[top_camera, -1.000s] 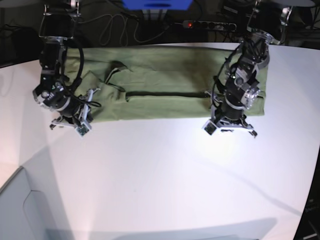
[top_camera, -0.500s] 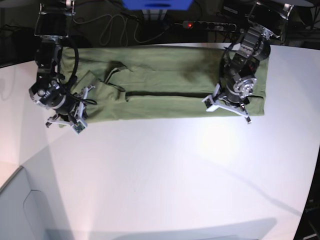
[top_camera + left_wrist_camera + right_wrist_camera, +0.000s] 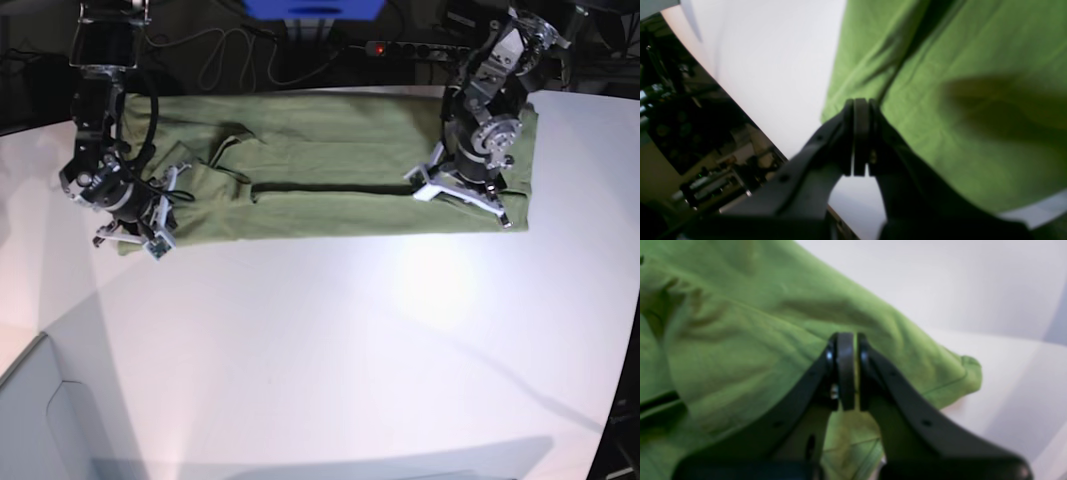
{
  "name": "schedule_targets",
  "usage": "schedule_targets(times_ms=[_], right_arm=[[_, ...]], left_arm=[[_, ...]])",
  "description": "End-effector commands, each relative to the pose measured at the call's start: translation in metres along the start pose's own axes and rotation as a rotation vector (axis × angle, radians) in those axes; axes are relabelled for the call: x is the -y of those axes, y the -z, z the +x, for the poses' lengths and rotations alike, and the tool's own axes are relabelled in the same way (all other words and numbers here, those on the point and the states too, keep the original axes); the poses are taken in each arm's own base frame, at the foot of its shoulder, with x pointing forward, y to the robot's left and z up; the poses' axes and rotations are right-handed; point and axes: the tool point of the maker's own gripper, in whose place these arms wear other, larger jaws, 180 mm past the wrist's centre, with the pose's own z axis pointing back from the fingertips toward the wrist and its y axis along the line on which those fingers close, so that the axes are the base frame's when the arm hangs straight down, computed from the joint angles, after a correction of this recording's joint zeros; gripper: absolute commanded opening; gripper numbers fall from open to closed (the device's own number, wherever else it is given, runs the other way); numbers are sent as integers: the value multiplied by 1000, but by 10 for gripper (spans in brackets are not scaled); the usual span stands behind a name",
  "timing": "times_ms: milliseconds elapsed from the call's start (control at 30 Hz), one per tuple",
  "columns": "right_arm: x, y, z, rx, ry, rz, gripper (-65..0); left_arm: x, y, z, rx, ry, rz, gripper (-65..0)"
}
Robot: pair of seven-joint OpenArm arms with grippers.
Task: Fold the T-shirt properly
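Observation:
The olive-green T-shirt (image 3: 330, 165) lies as a long folded band across the far side of the white table (image 3: 330, 350), with a dark fold line along its middle. My left gripper (image 3: 462, 198) hangs over its right end, jaws shut and empty. In the left wrist view that gripper (image 3: 860, 104) sits just above the T-shirt (image 3: 957, 100) near its edge. My right gripper (image 3: 130, 232) is at the shirt's left end, also shut. In the right wrist view it (image 3: 846, 337) hovers over wrinkled cloth (image 3: 740, 333) with nothing pinched.
A power strip (image 3: 420, 48) with a red light, loose cables (image 3: 215, 60) and a blue object (image 3: 315, 8) sit behind the table's far edge. A pale grey panel (image 3: 40, 420) fills the near left corner. The table's edge (image 3: 750, 110) runs close to the left gripper.
The left arm has drawn back from in front of the shirt's near edge to above its right end. The right arm shifted slightly back and left. Both grippers stayed shut.

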Motion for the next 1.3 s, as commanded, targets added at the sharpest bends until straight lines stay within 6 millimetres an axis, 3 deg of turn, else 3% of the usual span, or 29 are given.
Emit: schedule_targets(times_ms=[0,67,200,333,433,600,700,933,1033,1267], right_arm=[[7,-5,15,49,-22,-8,-650],[5,-4,16,50,-23,-5,-650],[1,-2,15,48,-20,3,-650],[3,-3,12,41,-21,-1,-650],[2,-4,8,32,-19,0,-650],[3,-5,3,20,-24,-2,-650],[4,-5,4,22,-25,-3,-650],[4,-5,5,25,-24,-4,-650],[4,-5,5,25,-23,-2,-650],[6,-5,9,36,-25,-5,-650]], left_arm=[[-16,-2,0,-1,-3,49,-650],[-28,4,6,4,-11,71,-650],[-31,30,27,16,-44,28,-650],[-21,49,37,22,-40,-48,-650],[-18,48,46,40,-27,-69,-650],[-16,48,34,-9,-17,-73,-650],[-8,47,18,-46,7,-88,-650],[15,40,1,-67,33,-131,-650],[23,24,9,-22,40,-133,-650],[25,-21,4,-16,70,-107,-650]])
